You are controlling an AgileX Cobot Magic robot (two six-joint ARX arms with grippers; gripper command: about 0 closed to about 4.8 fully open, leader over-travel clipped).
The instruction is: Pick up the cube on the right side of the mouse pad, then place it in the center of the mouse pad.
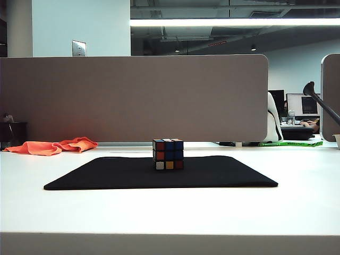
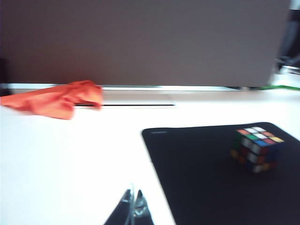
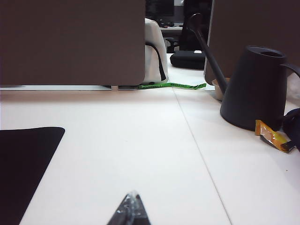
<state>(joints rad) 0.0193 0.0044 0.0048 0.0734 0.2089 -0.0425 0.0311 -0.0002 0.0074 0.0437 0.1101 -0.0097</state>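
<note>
You'll find the cube (image 1: 168, 154) sitting square on the mouse pad (image 1: 106, 175), about midway across it and toward its far edge, so by my reading the placing is as good as done. Your left gripper (image 2: 133, 206) is well above the bare white table (image 1: 297, 202) just off the pad's left edge, and the cube lies ahead of it and across the pad; its fingertips look pressed together, though that picture is blurred. Your right gripper (image 3: 130, 206) is clenched on nothing, well apart from the cube, with the pad's corner and a black watering can (image 3: 255, 89) showing.
</note>
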